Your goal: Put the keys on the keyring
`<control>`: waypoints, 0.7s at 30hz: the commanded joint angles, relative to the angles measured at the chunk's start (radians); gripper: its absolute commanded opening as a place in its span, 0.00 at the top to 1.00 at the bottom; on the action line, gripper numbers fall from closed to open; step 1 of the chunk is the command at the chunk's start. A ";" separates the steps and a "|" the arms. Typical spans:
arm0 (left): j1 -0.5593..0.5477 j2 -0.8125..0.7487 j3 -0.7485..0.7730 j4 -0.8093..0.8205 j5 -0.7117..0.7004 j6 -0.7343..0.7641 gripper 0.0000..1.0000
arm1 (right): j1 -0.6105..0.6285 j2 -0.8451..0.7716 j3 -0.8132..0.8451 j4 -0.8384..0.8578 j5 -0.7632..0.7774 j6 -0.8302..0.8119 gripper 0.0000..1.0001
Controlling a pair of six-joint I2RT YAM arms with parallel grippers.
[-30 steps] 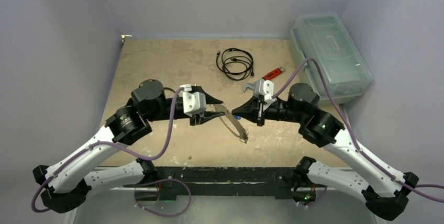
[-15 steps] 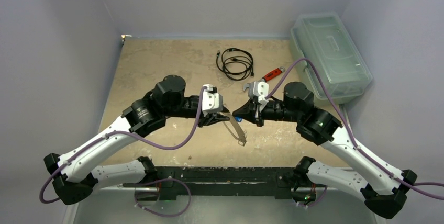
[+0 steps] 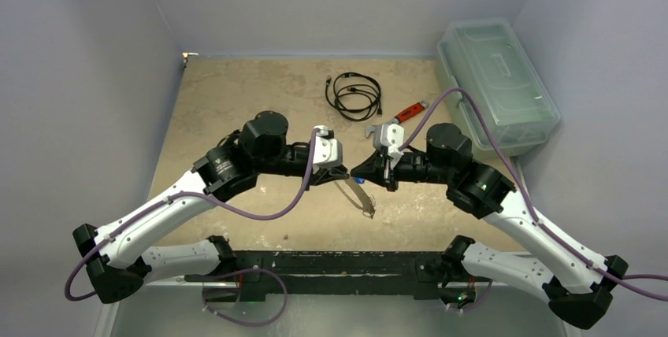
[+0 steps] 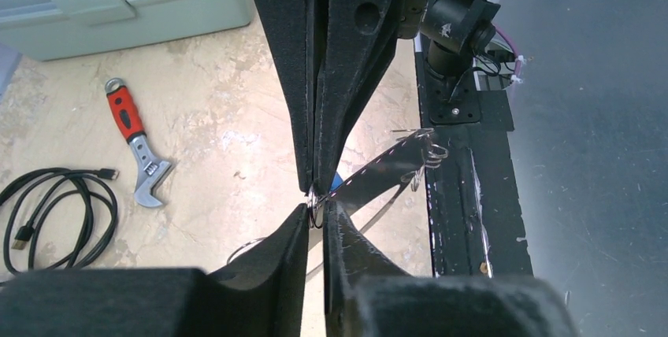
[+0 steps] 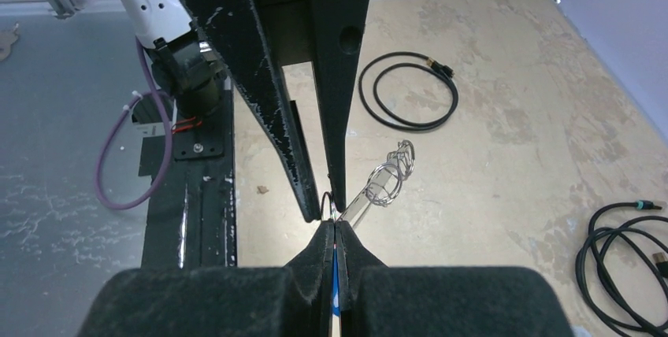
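My left gripper (image 3: 340, 173) is shut on the upper end of the keyring (image 3: 356, 195), a thin silvery ring hanging down and to the right above the table. In the left wrist view the keyring (image 4: 386, 172) shows edge-on. My right gripper (image 3: 356, 172) is shut on the blue-headed key (image 5: 334, 274), of which only a blue sliver shows between its pads. The two grippers meet tip to tip at the ring's top end (image 5: 370, 195). A blue speck (image 3: 359, 182) shows there in the top view. The plain silver key is not in view.
A red-handled wrench (image 4: 134, 136) and a coiled black cable (image 3: 354, 94) lie on the far part of the table. A clear lidded box (image 3: 496, 81) stands at the right edge. The black base rail (image 3: 331, 262) runs along the near edge.
My left gripper has come down and closed at my right gripper's tips. My right gripper has barely moved. Its grip is unchanged.
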 commanded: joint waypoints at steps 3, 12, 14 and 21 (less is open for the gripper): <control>0.000 0.004 0.038 0.033 0.029 0.012 1.00 | 0.003 -0.019 0.062 0.026 -0.026 -0.017 1.00; 0.000 -0.055 -0.031 0.120 -0.010 -0.002 1.00 | 0.003 -0.048 0.031 0.099 -0.009 0.022 0.73; 0.000 -0.078 -0.058 0.160 -0.005 -0.011 1.00 | 0.003 -0.057 0.020 0.114 0.017 0.032 0.57; 0.001 -0.162 -0.163 0.273 0.018 0.003 1.00 | 0.003 -0.118 -0.032 0.197 0.055 0.086 0.49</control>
